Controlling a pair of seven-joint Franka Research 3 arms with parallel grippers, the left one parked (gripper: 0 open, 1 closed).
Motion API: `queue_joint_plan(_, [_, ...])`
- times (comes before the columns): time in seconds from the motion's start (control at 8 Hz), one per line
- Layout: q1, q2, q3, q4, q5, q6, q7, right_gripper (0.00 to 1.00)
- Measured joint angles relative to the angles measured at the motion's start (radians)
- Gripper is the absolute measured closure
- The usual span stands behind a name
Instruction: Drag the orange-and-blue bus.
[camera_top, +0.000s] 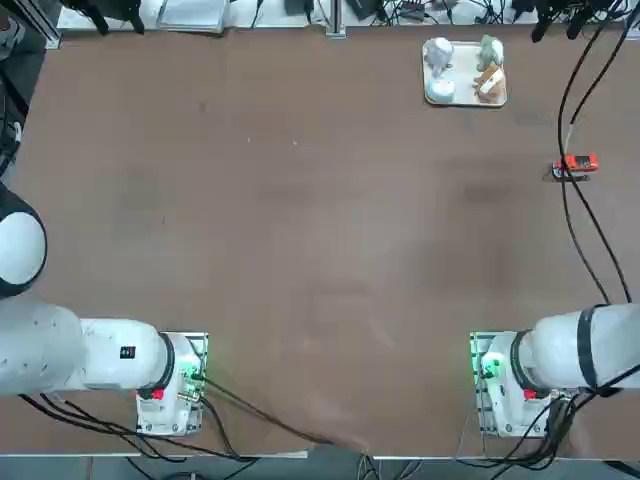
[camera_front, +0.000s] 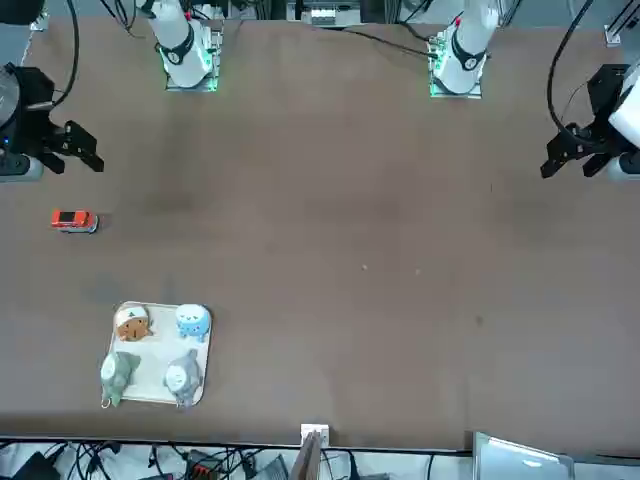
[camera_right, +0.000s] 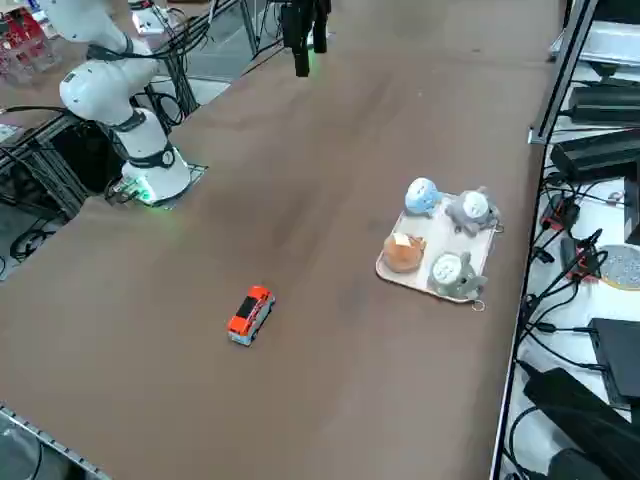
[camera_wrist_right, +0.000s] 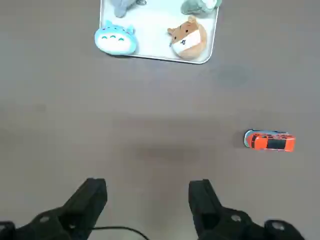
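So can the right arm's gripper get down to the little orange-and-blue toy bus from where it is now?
Probably yes. The open right gripper hangs above bare brown table, and the small orange-and-blue toy bus stands alone off to one side, apart from the cream tray of figurines. Nothing lies between.

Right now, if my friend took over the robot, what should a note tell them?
Right gripper: open, empty, held high above the bare table, well away from the toys.
Orange-and-blue bus: standing on its wheels on the table, out near the robot's right edge, nothing touching it.
Cream tray with four little figurines: sits apart from the bus, farther from the robot.
Done: nothing you can see yet; the bus is not gripped or pushed.
Left: bring the gripper down to the bus, then drag it across the table.
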Motion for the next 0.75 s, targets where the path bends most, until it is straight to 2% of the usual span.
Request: queue_joint_plan(0.75, [0.008,0.014,0.002,0.006,0.0,0.009,0.0,0.0])
